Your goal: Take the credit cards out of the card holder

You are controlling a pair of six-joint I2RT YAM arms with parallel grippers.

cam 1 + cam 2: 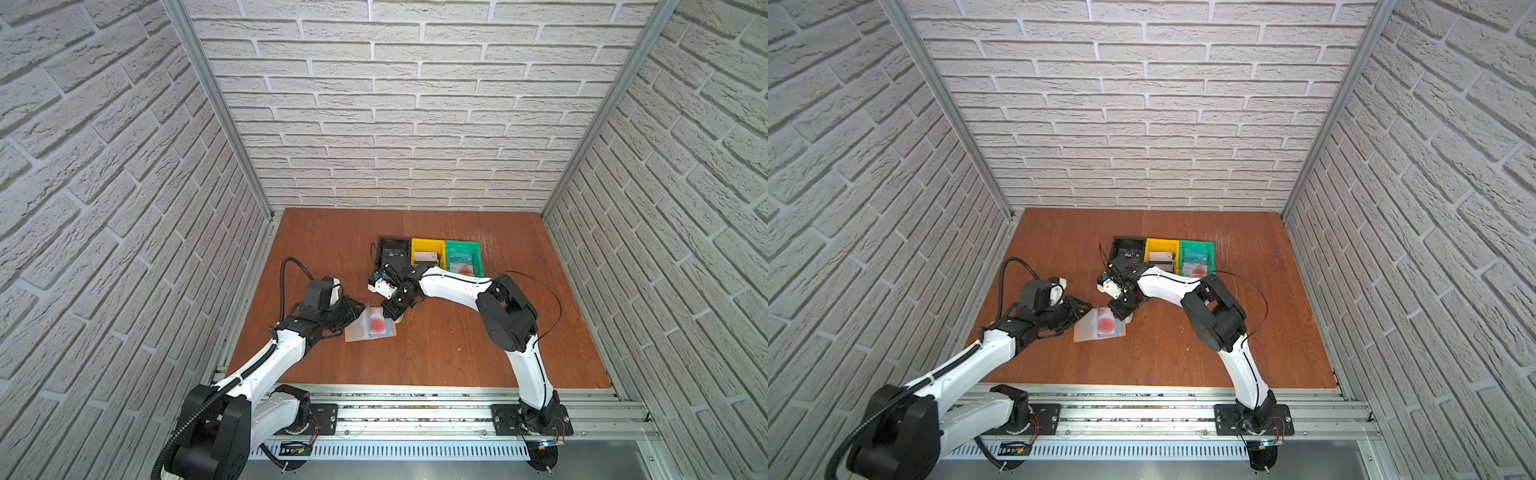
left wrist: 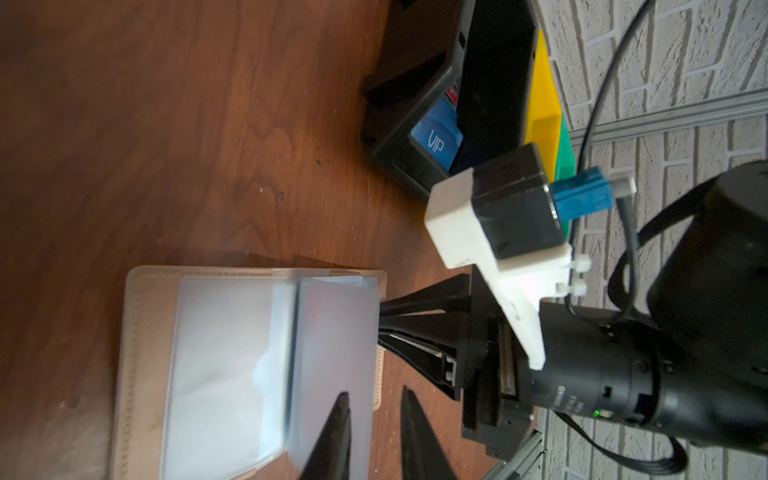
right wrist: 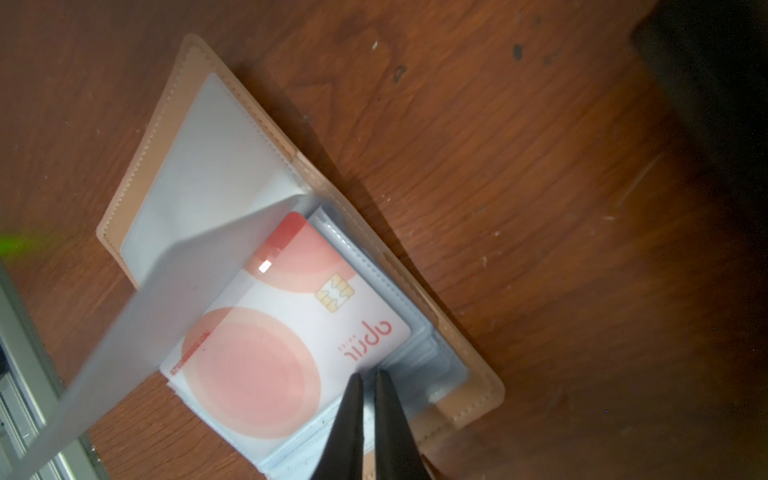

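Two labels: "april" card in card holder, R gripper closed at it; "VIP" card in bin; L gripper narrow.

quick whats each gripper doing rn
left gripper: open a little, one finger against the raised clear sleeve of the card holder
right gripper: shut, fingers at the pale card edge; grip cannot be told

White brick walls enclose a reddish-brown wooden tabletop

Tan card holder, perhaps white card (red circles)
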